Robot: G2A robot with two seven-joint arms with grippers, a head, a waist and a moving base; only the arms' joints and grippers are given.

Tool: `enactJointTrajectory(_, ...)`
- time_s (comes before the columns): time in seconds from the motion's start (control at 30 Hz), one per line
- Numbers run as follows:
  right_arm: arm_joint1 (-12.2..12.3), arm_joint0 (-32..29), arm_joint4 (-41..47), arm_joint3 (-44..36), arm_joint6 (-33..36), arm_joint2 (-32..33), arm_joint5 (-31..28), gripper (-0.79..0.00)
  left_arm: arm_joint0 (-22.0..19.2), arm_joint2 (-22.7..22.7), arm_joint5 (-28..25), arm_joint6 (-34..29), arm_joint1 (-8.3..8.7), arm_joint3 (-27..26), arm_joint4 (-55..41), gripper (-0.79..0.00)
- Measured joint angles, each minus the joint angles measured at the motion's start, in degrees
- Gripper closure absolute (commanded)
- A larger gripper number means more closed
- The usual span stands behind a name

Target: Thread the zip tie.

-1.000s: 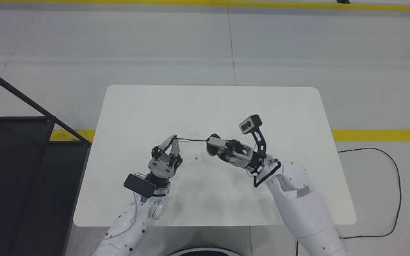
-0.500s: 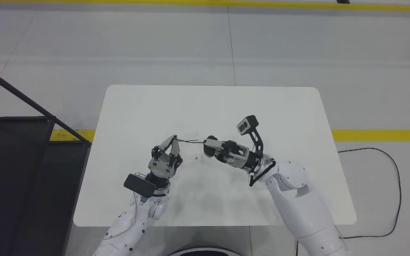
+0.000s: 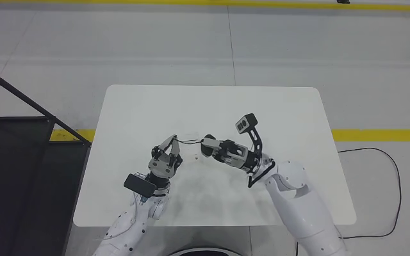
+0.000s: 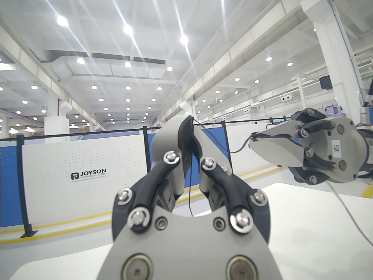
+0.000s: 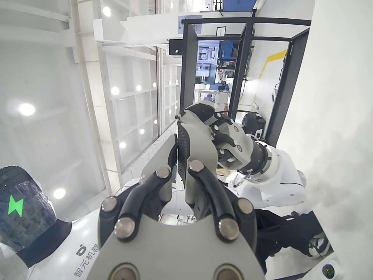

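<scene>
Push the claws closer and the thin black plastic zip tie [image 3: 189, 140] may buckle sideways or slip from a pinch (it looks slack). Your grey two-fingered left gripper [image 4: 188, 119] is clamped on one end and the matching right gripper [image 3: 205, 144] on the other, above the white table [image 3: 288, 128]. Its long axis runs gripper to gripper, sagging slightly; I can't tell head from tip.
</scene>
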Motion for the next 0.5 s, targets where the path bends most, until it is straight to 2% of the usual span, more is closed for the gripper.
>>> enactJointTrajectory(0.5, -0.4, -0.6, 4.8, -1.6, 0.2, 0.3, -3.4, 0.000, 0.0, 0.0, 0.0, 0.0, 0.00, 0.0, 0.0, 0.000)
